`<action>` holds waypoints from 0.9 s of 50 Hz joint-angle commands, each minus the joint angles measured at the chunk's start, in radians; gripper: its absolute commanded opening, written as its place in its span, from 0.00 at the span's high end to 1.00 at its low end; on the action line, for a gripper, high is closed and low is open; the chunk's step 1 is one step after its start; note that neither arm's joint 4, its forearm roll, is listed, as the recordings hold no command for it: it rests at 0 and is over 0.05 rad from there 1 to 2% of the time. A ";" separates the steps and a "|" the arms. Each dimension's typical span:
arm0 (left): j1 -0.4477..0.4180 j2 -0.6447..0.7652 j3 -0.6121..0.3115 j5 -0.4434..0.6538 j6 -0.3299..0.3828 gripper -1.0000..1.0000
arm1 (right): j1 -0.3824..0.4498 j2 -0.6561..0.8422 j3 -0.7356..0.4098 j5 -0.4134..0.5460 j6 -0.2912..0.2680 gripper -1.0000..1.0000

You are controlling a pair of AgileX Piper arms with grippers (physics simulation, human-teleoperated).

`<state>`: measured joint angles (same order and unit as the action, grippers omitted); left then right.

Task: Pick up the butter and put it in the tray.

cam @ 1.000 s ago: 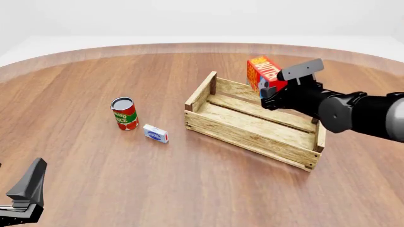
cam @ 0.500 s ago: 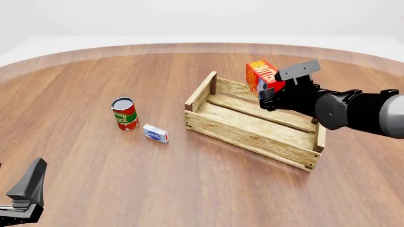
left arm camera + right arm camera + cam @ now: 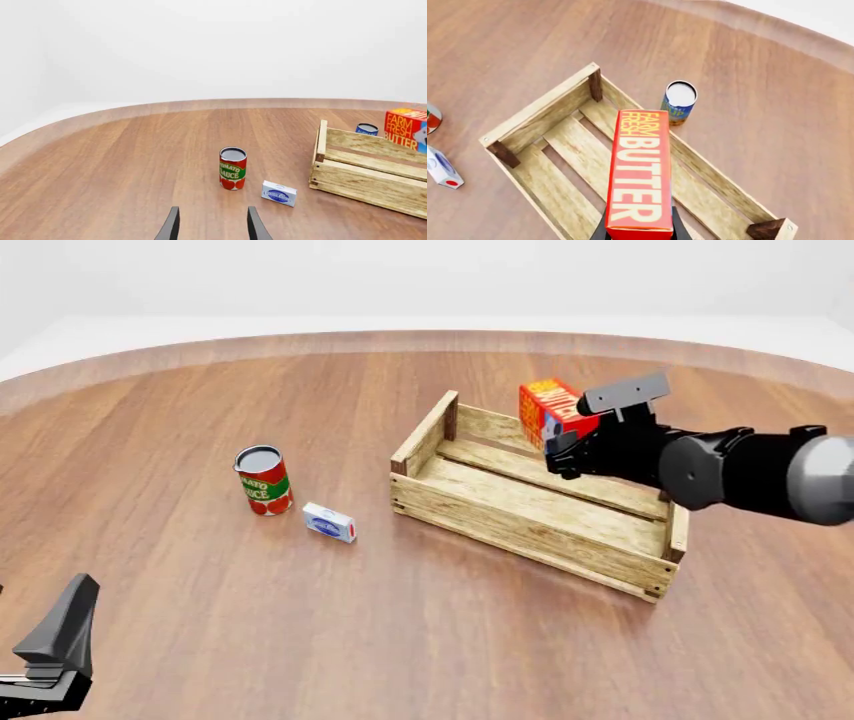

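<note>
The butter (image 3: 547,407) is a red-and-orange carton with white "BUTTER" letters. My right gripper (image 3: 571,438) is shut on it and holds it tilted in the air above the far side of the tray (image 3: 534,510), a light wooden slat crate. In the right wrist view the butter (image 3: 639,170) lies along the fingers over the tray's slats (image 3: 560,145). In the left wrist view the butter (image 3: 407,129) shows beyond the tray (image 3: 363,175). My left gripper (image 3: 47,665) is open and empty at the near left corner, its fingertips (image 3: 173,227) far from everything.
A red tomato sauce can (image 3: 263,480) and a small white-and-blue box (image 3: 328,523) stand left of the tray. A blue can (image 3: 678,101) stands just beyond the tray's far side. The round wooden table's edge (image 3: 200,348) curves behind.
My right gripper has carried the butter a little left and lower, further over the tray. The left arm has not moved.
</note>
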<state>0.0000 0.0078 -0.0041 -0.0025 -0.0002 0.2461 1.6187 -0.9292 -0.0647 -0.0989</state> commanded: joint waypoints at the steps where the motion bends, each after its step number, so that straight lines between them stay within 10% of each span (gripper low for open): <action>1: 0.000 0.000 0.000 0.000 0.000 0.00 | -0.007 0.007 -0.034 0.021 0.033 1.00; 45: 0.000 0.000 0.000 0.000 0.000 0.00 | -0.026 0.073 -0.087 0.094 0.084 1.00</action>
<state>0.0000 0.0077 -0.0041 -0.0025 -0.0002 0.2235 1.6901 -0.9904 0.0193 -0.0432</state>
